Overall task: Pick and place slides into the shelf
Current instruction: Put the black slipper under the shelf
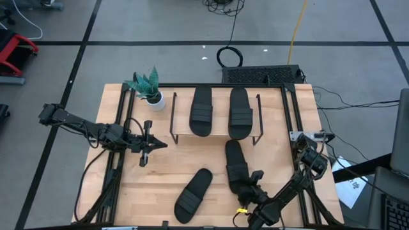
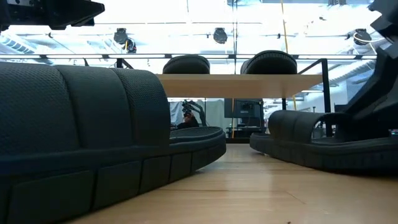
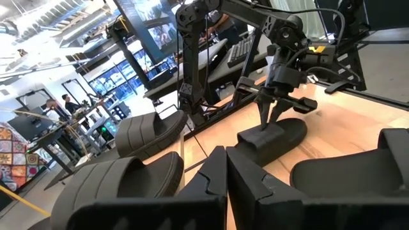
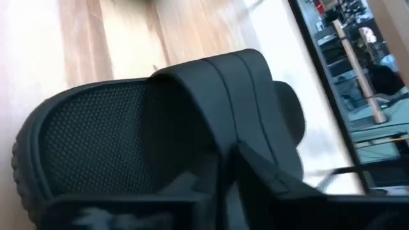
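Tabletop showing two slides (image 1: 220, 112) sitting on the shelf (image 1: 182, 135), two waiting below, right gripper (image 1: 254, 182) pinching one (image 1: 237, 167), left gripper (image 1: 148, 151) idling closed, empty.

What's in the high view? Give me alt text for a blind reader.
The right gripper is at the strap of a slide on the table, near a second loose slide. Two more sit on the shelf; the left gripper waits, shut.
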Available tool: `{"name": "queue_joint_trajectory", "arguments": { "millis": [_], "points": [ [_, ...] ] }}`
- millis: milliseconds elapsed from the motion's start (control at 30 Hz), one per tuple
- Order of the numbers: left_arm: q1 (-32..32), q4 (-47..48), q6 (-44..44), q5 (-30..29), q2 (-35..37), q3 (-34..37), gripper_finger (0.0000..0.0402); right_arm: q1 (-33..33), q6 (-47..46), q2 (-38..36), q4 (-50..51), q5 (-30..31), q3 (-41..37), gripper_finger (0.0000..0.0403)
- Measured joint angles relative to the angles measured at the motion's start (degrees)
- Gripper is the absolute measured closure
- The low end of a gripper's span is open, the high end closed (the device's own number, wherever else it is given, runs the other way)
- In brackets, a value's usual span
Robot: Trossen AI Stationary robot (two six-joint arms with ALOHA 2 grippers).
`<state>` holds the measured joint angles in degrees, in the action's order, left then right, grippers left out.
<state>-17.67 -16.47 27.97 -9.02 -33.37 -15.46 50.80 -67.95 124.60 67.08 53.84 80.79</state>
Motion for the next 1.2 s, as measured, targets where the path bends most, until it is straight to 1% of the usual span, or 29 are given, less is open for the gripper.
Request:
{"name": "queue_joint_trajectory", "arguments": {
  "millis": [33, 167, 233, 400, 533, 600, 767, 900, 1100, 1200],
  "points": [
    [0.0, 0.0, 0.0, 0.0, 0.0, 0.0, 0.04, -0.07, 0.09, 0.0, -0.17, 0.0, -0.04, 0.0387],
    [0.02, 0.0, -0.09, 0.0, 0.01, 0.0, 0.0389, -0.14, -0.19, -0.91, 0.42, 0.08, -0.04, 0.0391],
    [0.0, 0.0, -0.11, 0.02, 0.01, 0.0, 0.0384, -0.17, -1.05, -1.36, 1.86, 1.71, -0.04, 0.0396],
    [0.02, -0.02, -0.15, 0.02, -0.01, 0.0, 0.0383, -1.03, -4.87, -2.82, 9.12, 4.86, 0.0, 0.0398],
    [0.0, -0.01, -0.17, 0.02, 0.01, 0.0, 0.0395, -2.68, -9.19, -3.06, 16.73, 5.51, 0.0, 0.04],
    [0.01, -0.01, -0.1, 0.02, -0.01, 0.0, 0.0399, -3.58, -10.72, -3.06, 18.91, 5.49, -0.02, 0.04],
    [0.0, 0.0, -0.02, 0.02, -0.01, 0.0, 0.0389, -6.5, -9.61, -3.06, 20.24, 4.76, -0.2, 0.0401],
    [0.0, 0.12, -0.02, 0.02, -0.01, 0.0, 0.0381, -9.11, -7.61, -3.06, 19.08, 4.42, -1.86, 0.04],
    [0.0, 0.37, 0.0, 0.02, 0.01, 0.0, 0.0395, -12.02, -6.71, -3.06, 17.38, 4.51, -5.2, 0.04],
    [0.01, 0.39, 0.02, 0.02, -0.01, 0.0, 0.04, -13.33, -4.49, -3.06, 14.53, 4.5, -6.56, 0.04]
  ]
}}
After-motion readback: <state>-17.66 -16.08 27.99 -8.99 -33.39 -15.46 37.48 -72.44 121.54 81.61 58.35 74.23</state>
